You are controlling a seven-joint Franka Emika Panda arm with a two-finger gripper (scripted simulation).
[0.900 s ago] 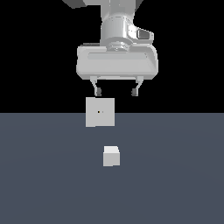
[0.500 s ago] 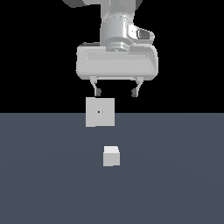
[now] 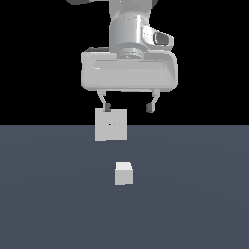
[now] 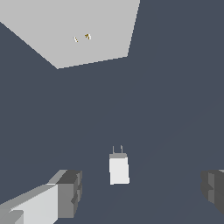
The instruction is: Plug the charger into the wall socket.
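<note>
The charger (image 3: pixel 123 173) is a small white-grey cube lying on the dark grey floor. In the wrist view the charger (image 4: pixel 118 169) shows two thin prongs at one end. The wall socket (image 3: pixel 111 124) is an upright white-grey square plate with a tiny dark dot at its centre, standing behind the charger. In the wrist view the wall socket (image 4: pixel 74 29) shows two small marks. My gripper (image 3: pixel 128 106) hangs open and empty high above the charger, its fingertips (image 4: pixel 70 192) wide apart on either side of it.
The dark grey floor (image 3: pixel 194 194) spreads all around the charger and the socket. Behind it is only black background.
The gripper has come down slightly and shifted a little toward the exterior view's left. The charger and the socket have not moved.
</note>
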